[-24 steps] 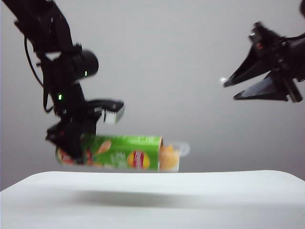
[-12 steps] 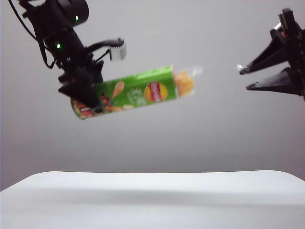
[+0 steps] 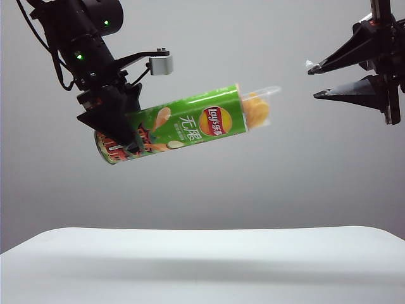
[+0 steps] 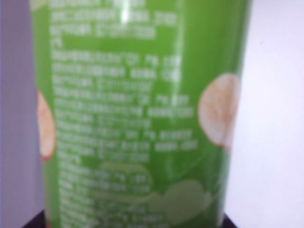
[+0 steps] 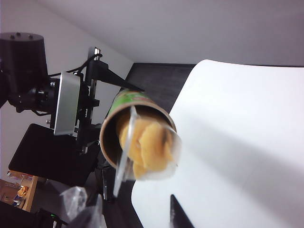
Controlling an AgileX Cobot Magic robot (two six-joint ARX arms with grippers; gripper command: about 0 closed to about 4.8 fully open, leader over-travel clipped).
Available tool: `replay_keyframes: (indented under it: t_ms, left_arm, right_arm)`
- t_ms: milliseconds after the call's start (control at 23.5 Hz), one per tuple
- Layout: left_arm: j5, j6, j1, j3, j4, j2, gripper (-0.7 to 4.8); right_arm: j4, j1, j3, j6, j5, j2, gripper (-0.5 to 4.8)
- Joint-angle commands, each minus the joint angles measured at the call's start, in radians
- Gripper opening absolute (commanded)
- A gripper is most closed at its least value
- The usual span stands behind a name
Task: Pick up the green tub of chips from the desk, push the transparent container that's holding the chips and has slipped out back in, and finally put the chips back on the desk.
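My left gripper (image 3: pixel 117 123) is shut on the lower, closed end of the green tub of chips (image 3: pixel 183 126). It holds the tub high above the desk (image 3: pixel 202 259), with the open end tilted up to the right. The transparent container (image 3: pixel 261 104) sticks out of that end, showing the chips (image 3: pixel 255 113). The left wrist view is filled by the tub's green side (image 4: pixel 137 114). My right gripper (image 3: pixel 313 80) hangs open to the right of the container, apart from it. The right wrist view faces the tub's mouth (image 5: pixel 111 137), the container (image 5: pixel 175 147) and chips (image 5: pixel 145 145), with the gripper (image 5: pixel 135 209) open.
The left arm with its wrist camera (image 3: pixel 161 64) reaches in from the upper left. The white desk has a rounded far edge (image 5: pixel 190 85), with dark floor and a black stand (image 5: pixel 42 152) beyond it. A plain grey wall is behind.
The left gripper has lifted the tub from just above the desk to high in the air and tilted its open end upward. The right gripper has risen slightly and turned toward the tub.
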Motion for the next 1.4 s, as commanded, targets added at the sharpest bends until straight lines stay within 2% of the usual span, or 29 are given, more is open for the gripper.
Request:
replay_keyframes:
  t_ms: [43,553,680,851,893,1021,1233,1404]
  left_arm:
    - [0.019,-0.007,-0.020,0.002,0.009,-0.005,3.31]
    - [0.037,-0.034,-0.038,0.002,0.013,-0.005,3.31]
    - [0.038,-0.034,-0.042,0.002,0.011,-0.005,3.31]
    - [0.040,-0.033,-0.046,0.002,0.006,-0.005,3.31]
    - [0.041,-0.033,-0.046,0.002,0.004,-0.005,3.31]
    - [0.042,-0.033,-0.046,0.002,0.002,-0.005,3.31]
    - [0.042,-0.033,-0.046,0.002,0.000,-0.005,3.31]
    - [0.088,-0.033,-0.055,0.003,0.007,-0.005,3.31]
  right_arm:
    - [0.024,0.013,0.002,0.015,-0.020,-0.003,1.76]
    - [0.037,0.064,0.002,0.018,-0.010,-0.003,1.66]
    - [0.038,0.077,0.002,0.018,0.003,-0.003,1.38]
    - [0.039,0.094,0.002,0.018,0.016,-0.003,1.35]
    - [0.039,0.097,0.002,0.018,0.022,-0.003,1.14]
    - [0.039,0.106,0.002,0.017,0.035,-0.002,0.03]
    - [0.043,0.112,0.002,0.017,0.040,-0.002,-0.07]
    - [0.064,0.115,0.002,0.019,0.041,-0.002,-0.07]
